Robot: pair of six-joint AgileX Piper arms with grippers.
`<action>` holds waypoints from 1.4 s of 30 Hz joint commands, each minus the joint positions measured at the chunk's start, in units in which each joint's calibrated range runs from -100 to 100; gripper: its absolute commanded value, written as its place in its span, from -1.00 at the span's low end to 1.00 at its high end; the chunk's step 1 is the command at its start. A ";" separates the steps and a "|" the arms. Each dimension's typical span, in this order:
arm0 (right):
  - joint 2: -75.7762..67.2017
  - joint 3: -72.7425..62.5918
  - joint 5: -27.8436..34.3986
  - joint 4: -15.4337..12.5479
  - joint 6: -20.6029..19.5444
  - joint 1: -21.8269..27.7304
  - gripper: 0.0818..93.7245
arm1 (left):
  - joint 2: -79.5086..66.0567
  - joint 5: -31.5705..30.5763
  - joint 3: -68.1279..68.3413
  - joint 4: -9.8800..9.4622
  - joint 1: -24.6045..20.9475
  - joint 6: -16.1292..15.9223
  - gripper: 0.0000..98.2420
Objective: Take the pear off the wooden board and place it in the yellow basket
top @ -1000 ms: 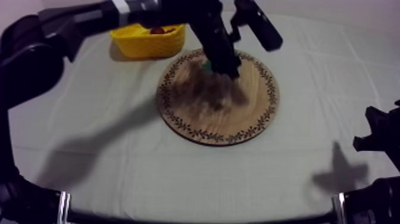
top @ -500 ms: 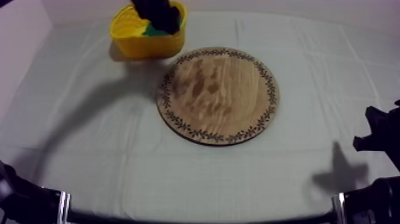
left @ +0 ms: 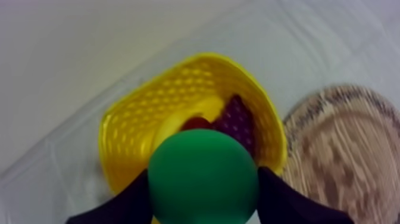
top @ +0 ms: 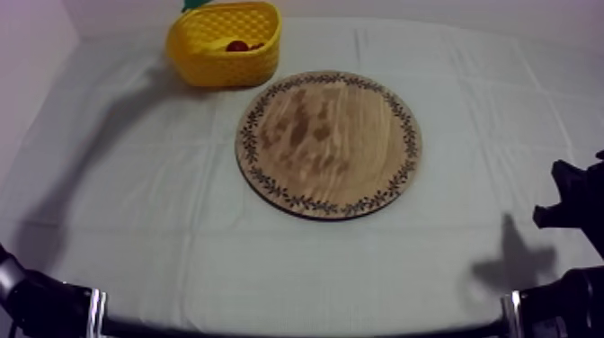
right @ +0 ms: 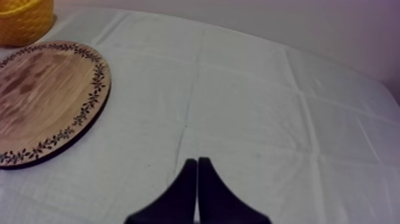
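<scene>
pear (left: 202, 173) has left the board (top: 328, 144) on the cloth (top: 153, 216), clamped in left end effector (left: 202, 205)

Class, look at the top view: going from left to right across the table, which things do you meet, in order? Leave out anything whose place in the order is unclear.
yellow basket → wooden board → right arm
</scene>
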 commanded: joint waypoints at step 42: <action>0.01 0.05 -0.06 0.01 0.01 -0.01 -0.99 | 10.93 0.04 -7.31 -3.91 0.09 7.69 0.86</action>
